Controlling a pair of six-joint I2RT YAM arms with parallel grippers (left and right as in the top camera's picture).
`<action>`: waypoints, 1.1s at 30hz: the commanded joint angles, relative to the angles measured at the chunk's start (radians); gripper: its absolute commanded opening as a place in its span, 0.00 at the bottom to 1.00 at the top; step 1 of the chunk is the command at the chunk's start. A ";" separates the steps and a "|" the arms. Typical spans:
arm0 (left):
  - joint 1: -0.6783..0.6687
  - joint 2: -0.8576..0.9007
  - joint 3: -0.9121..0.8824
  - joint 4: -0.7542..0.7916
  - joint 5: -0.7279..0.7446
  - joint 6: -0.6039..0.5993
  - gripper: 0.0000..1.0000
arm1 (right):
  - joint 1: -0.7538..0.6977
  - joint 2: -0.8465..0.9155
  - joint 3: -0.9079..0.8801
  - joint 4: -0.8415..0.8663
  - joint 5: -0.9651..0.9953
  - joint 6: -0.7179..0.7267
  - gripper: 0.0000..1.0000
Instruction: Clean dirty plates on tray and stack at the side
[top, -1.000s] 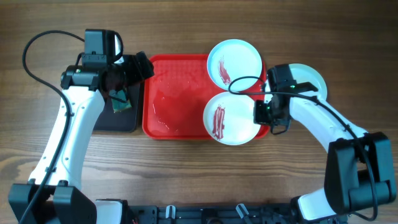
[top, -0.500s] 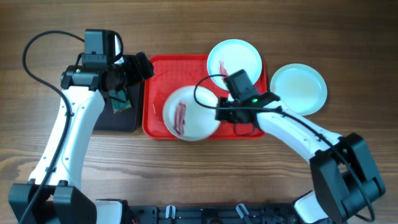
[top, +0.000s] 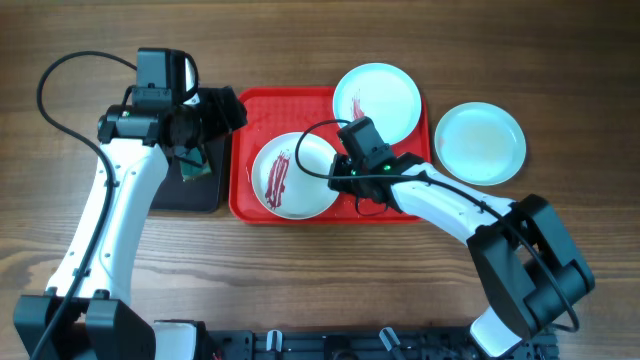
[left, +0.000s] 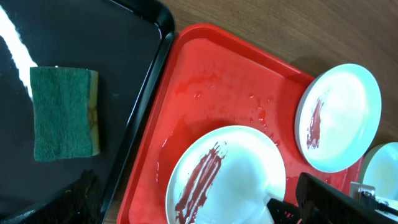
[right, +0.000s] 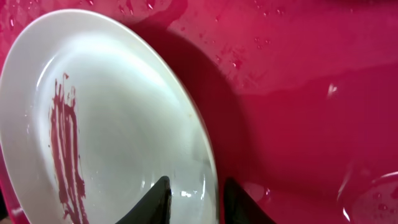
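- Red tray (top: 262, 110): rectangular with rounded corners and a raised rim, wet, flat at mid-table toward the far edge.
- White plate (top: 293, 176): dark red streaks, in the tray's near half, with its right rim between the right gripper's open fingers.
- Streaked mint-blue plate (top: 377, 103): at the tray's far right corner, overlapping the rim.
- Unstreaked mint-blue plate (top: 479, 142): on the table, just right of the tray.

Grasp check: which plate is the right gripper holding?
None. The streaked white plate, in the near left part of the red tray: the right gripper has opened around its rim. The streaked mint plate lies untouched in a tray corner; the unstreaked mint plate sits off the tray.
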 joint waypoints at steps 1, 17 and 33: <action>-0.004 0.024 -0.014 -0.013 -0.002 0.020 0.96 | -0.003 0.032 0.016 -0.004 0.015 -0.055 0.29; -0.061 0.116 -0.082 -0.001 0.027 0.127 0.47 | -0.029 0.070 0.016 0.047 -0.085 -0.109 0.04; -0.003 0.180 -0.008 0.018 -0.045 0.148 0.94 | -0.072 0.071 0.016 0.067 -0.121 -0.155 0.04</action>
